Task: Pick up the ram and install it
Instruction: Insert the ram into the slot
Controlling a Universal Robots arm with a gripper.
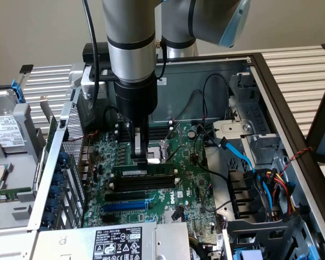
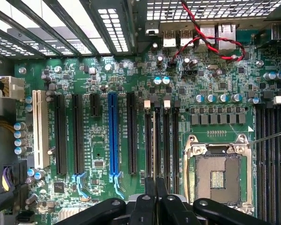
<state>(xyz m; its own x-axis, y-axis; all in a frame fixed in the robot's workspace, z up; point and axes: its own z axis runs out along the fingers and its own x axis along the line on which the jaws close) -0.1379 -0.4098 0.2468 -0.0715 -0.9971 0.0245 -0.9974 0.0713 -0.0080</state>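
Note:
The ram (image 1: 151, 172) is a thin green stick with a white label. It stands on edge in a black memory slot on the green motherboard (image 1: 189, 184), a little above the white end clips. My gripper (image 1: 147, 160) comes straight down onto the middle of its top edge, fingers drawn together on it. In the wrist view the ram (image 2: 153, 136) appears edge-on as a thin line between the black slots. The gripper (image 2: 155, 185) is shut over its middle.
Empty black slots (image 1: 143, 187) and a blue expansion slot (image 1: 127, 206) lie beside the ram. The open CPU socket (image 2: 218, 173) sits close by. Blue and black cables (image 1: 241, 154) and drive cages crowd the exterior view's right. A labelled power supply (image 1: 116, 244) borders the front.

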